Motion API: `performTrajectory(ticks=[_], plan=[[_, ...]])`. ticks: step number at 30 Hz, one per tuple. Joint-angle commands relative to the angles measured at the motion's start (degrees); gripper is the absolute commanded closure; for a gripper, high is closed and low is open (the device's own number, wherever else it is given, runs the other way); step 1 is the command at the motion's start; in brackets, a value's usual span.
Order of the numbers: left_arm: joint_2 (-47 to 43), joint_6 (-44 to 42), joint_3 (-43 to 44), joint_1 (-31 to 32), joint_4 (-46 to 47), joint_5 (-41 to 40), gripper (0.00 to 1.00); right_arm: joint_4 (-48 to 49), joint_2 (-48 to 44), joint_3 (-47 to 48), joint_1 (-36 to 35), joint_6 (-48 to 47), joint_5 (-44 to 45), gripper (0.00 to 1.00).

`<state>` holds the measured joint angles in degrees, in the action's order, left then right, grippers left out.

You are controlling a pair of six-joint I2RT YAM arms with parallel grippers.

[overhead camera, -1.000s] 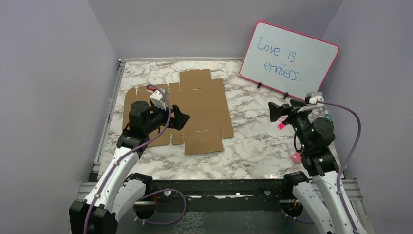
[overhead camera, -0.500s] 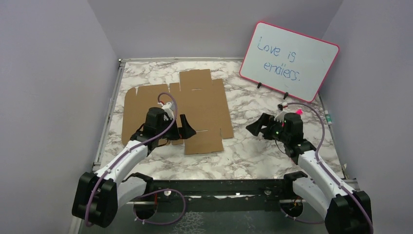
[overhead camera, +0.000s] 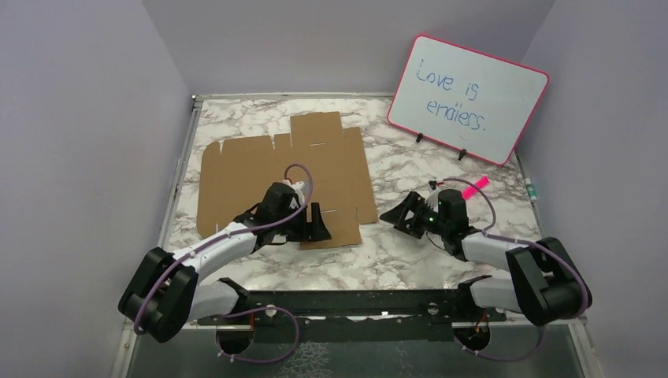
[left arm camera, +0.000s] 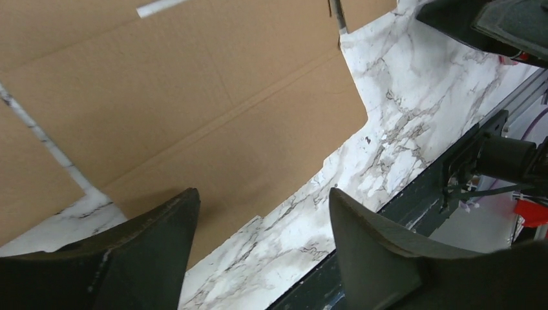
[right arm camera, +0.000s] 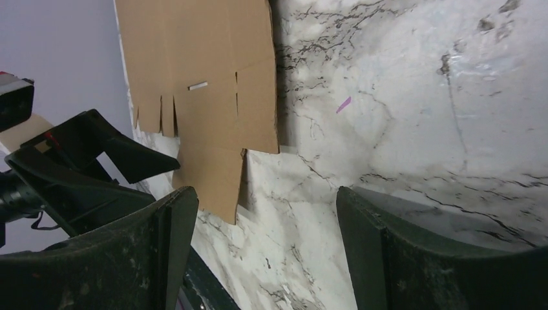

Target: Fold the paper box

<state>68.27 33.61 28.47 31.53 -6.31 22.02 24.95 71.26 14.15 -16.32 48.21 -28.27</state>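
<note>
Two black two-finger grippers sat nearest us, each with its fingers spread and nothing between them. We saw the left gripper (overhead camera: 318, 224) low over the near flap of the single paper box (overhead camera: 315, 161), a flat die-cut sheet of plain brown cardboard. It lay unfolded, left of centre on the one white marble-patterned table (overhead camera: 441, 260). The right gripper (overhead camera: 396, 214) hung over bare marble just right of that sheet, apart from it and pointing toward it. Farthest back, at the right, we counted one pink-framed whiteboard (overhead camera: 469, 98) with blue handwriting, propped upright.

Bare marble table (overhead camera: 387, 151) between flat paper box (overhead camera: 315, 157) and propped whiteboard (overhead camera: 467, 98).
</note>
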Motion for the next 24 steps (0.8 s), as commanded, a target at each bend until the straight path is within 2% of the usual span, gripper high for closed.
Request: performTrajectory(ticks=[1, 8, 14, 20, 24], plan=[[1.3, 1.4, -0.3, 2.7, 1.2, -0.5, 0.31, 12.4, 6.1, -0.8, -2.7, 5.2, -1.5, 0.18], [4.3, 2.2, -1.2, 6.1, 2.5, 0.5, 0.43, 20.4, 16.8, 0.5, -6.3, 8.6, -0.8, 0.28], [8.3, 3.0, -0.3, 8.5, 6.1, 2.0, 0.46, 26.2, 24.1, 2.9, -6.8, 11.4, -0.5, 0.35], [13.8, 3.9, 2.1, 10.0, 12.1, 3.1, 0.48, 22.1, 26.5, 9.0, -6.8, 9.9, 3.0, 0.41], [17.4, 5.4, 4.3, 11.1, 16.7, 3.4, 0.51, 16.2, 27.3, 15.1, -6.6, 6.4, 5.6, 0.52]])
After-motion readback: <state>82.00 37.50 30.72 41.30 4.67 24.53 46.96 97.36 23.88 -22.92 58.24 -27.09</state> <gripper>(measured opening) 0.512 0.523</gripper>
